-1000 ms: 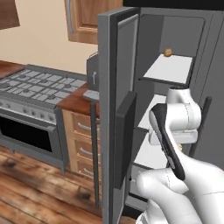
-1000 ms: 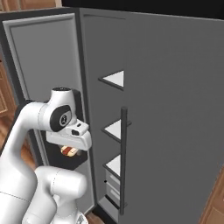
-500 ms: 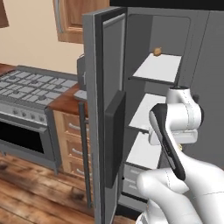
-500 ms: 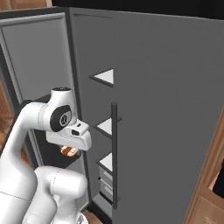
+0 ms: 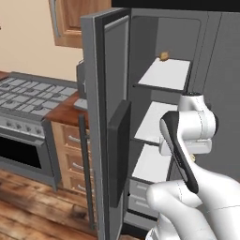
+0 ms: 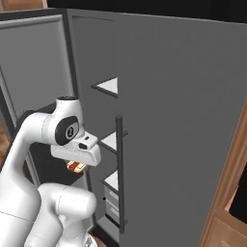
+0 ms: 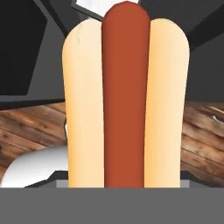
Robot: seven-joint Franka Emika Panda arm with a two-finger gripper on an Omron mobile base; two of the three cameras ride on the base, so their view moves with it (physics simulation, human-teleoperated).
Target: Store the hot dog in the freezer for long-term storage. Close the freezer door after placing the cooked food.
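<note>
Standing open at the middle of the left base view, the freezer door [image 5: 105, 122] shows its inner face and a dark panel at mid height. At the far left of that frame a stove [image 5: 28, 93] sits beside wooden drawers [image 5: 70, 150], with a wooden cabinet [image 5: 77, 21] at the upper left. Right of the door, the freezer [image 5: 164, 75] shows white shelves stacked one above another and grey drawers [image 5: 140, 194] at the bottom. A small brown lump [image 5: 164, 56] rests at the back of the top shelf, in the upper middle of the frame. The white arm fills the lower right, its wrist level with the middle shelf.

In the right base view the arm rises at the lower left, and the hand [image 6: 76, 166] hangs under the wrist with the hot dog [image 6: 75, 167] pinched beneath it, just outside the freezer opening. Further right stands the plain grey door [image 6: 169, 120] with its long bar handle [image 6: 119, 173].

In the hand view the hot dog [image 7: 124, 100] stands upright through the centre, its sausage between the two bun halves, over wood floor [image 7: 30, 127].
</note>
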